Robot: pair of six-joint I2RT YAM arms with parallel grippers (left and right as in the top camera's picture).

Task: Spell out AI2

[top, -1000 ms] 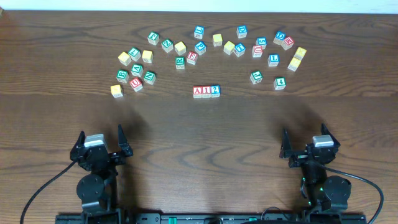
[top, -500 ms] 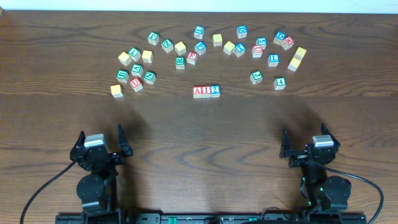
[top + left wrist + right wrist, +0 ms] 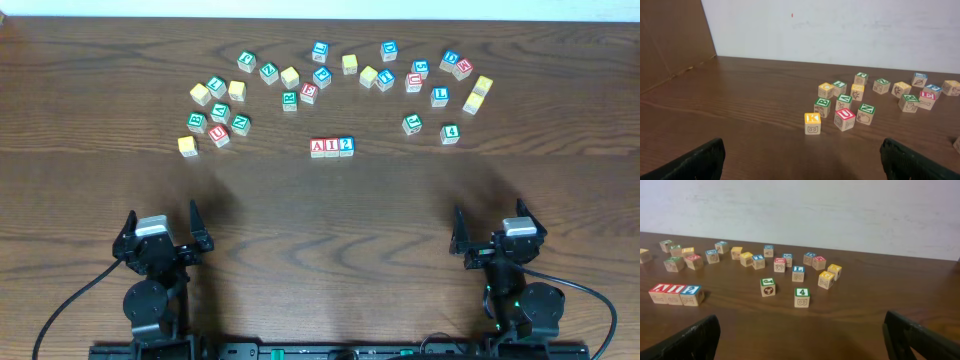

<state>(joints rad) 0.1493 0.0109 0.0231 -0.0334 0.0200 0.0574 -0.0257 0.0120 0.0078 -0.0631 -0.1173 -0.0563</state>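
The task row stood near the middle of the worktop point(image 3: 320, 230): the A block point(image 3: 318, 147), the I block point(image 3: 332, 147) and the 2 block point(image 3: 346, 146) sat side by side with adjacent faces touching, reading A-I-2 from left to right in the overhead view. In the right wrist view the row lay low at the left, close to the frame edge.

The loose blocks point(image 3: 290, 76) formed an arc on the far side of the row, spreading out to either side of it. The yellow K block point(image 3: 187, 146) marked the arc's near-left end. The 4 block point(image 3: 450, 133) marked its near-right end. Both stood well apart from the row, with open wood on each flank of it.

The left end effector point(image 3: 163, 222) and the right end effector point(image 3: 491, 218) were positioned at the near edge of the worktop. Each had its fingers spread wide apart and held nothing. In the left wrist view the finger point(image 3: 695, 162) tips appeared only at the bottom corners.

A broad band of bare wood separated both end effectors from the row and the arc.

The far edge of the worktop met a white wall point(image 3: 840, 25). A brown panel point(image 3: 670, 35) bounded the left side.
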